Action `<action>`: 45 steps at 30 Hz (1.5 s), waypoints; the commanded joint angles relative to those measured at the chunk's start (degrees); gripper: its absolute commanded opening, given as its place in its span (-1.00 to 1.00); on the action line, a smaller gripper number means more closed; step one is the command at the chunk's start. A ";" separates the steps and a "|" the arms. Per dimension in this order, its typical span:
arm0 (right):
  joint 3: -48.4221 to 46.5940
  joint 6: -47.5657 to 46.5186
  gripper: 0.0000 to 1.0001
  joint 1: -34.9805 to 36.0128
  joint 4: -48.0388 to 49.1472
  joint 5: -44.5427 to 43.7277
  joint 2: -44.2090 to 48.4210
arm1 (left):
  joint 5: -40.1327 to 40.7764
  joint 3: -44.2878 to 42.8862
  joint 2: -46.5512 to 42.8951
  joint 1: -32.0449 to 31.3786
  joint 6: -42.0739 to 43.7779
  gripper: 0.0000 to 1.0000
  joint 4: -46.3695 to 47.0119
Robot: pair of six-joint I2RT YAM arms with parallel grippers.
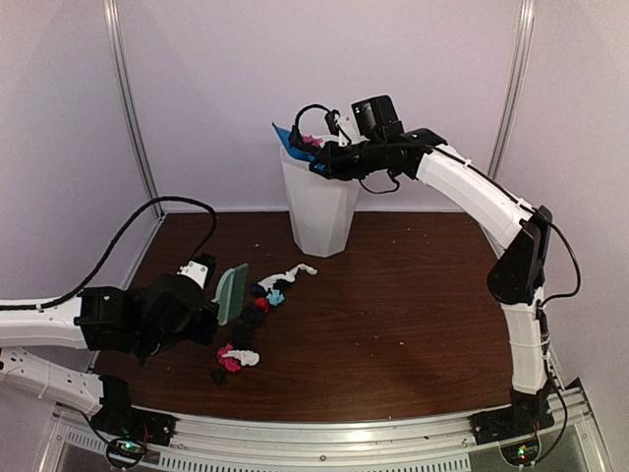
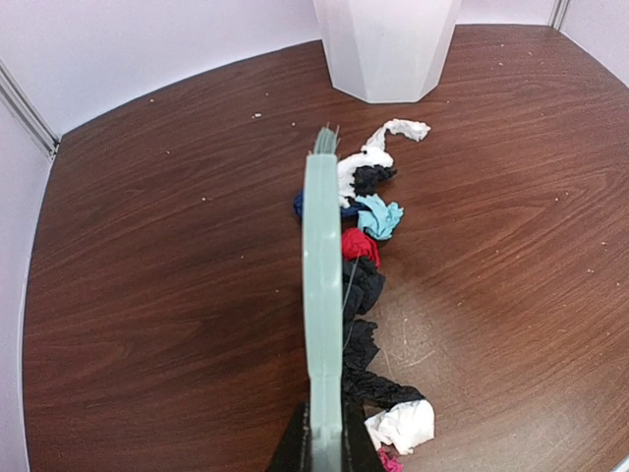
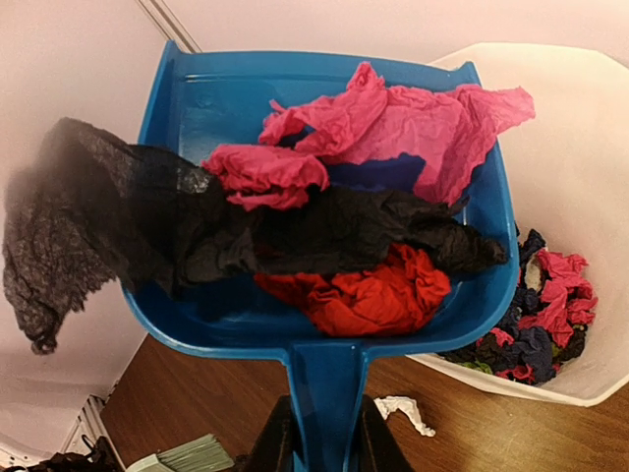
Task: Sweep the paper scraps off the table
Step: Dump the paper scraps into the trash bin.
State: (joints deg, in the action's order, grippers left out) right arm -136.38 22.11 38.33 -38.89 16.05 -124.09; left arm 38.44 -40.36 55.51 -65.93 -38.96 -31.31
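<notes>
Many paper scraps [image 1: 254, 324] lie in a loose line at nine o'clock on the surface [image 1: 413, 315], near the mint brush [image 1: 231, 293], whose handle the left end effector [image 2: 324, 447] clamps. They look feather-light, soft and crumpled (likely to flutter), so I would push them with the bristles rather than pinch them. At twelve o'clock the right end effector [image 3: 319, 433] grips the handle of the blue dustpan [image 3: 216, 98], loaded with more scraps, above a white bin [image 1: 319, 211]. Pale walls [image 1: 216, 88] enclose the dark wood.
</notes>
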 commanded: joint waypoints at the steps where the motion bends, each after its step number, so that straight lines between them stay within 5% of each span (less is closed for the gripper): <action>1: -1.33 4.70 -1.00 -1.58 4.91 7.45 -0.37 | 0.33 0.37 0.26 0.37 -0.41 -1.00 3.61; 17: 1.39 25.39 -1.00 -5.53 21.56 22.92 -0.63 | 0.30 0.46 0.18 0.39 -0.27 -1.00 3.79; 35: 16.47 57.97 -1.00 -7.87 49.97 27.08 0.84 | 0.38 0.72 -0.88 0.37 -0.23 -1.00 3.27; 45: 16.33 62.69 -1.00 -8.00 54.65 30.48 1.41 | 0.33 0.90 -1.10 0.38 -0.32 -1.00 3.21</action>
State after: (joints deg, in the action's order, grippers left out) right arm -119.22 81.67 30.74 9.82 43.99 -124.97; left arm 38.37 -39.75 55.27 -65.93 -38.96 -30.09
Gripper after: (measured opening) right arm 0.172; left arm 0.073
